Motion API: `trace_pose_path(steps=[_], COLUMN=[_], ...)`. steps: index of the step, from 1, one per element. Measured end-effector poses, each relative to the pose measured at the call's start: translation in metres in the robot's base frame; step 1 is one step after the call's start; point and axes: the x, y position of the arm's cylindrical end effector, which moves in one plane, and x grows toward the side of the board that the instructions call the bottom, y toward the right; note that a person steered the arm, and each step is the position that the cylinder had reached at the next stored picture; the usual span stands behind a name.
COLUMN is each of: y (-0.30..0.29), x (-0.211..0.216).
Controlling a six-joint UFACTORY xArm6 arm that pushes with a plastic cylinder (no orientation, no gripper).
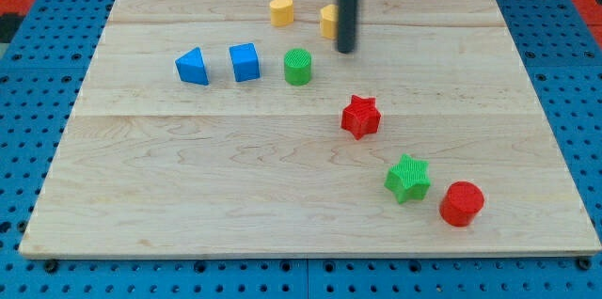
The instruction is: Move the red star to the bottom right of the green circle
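Observation:
The red star [360, 117] lies on the wooden board right of centre, below and to the right of the green circle [297, 67]. The two are apart by a little more than one block width. My tip [346, 51] stands beyond the red star, to the right of the green circle, touching neither. The rod hides part of a yellow block [328, 21] behind it.
A yellow heart [280, 8] sits near the view's top. A blue triangle [192, 67] and a blue cube [245, 62] lie left of the green circle. A green star [407, 178] and a red cylinder [462, 204] lie at the bottom right.

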Motion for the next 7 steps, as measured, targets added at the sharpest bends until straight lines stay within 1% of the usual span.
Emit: trace_pose_path(steps=[1, 2, 3, 4, 5, 7], y=[0.071, 0.075, 0.022, -0.033, -0.049, -0.030], x=[0.072, 0.140, 0.158, 0.140, 0.100, 0.065])
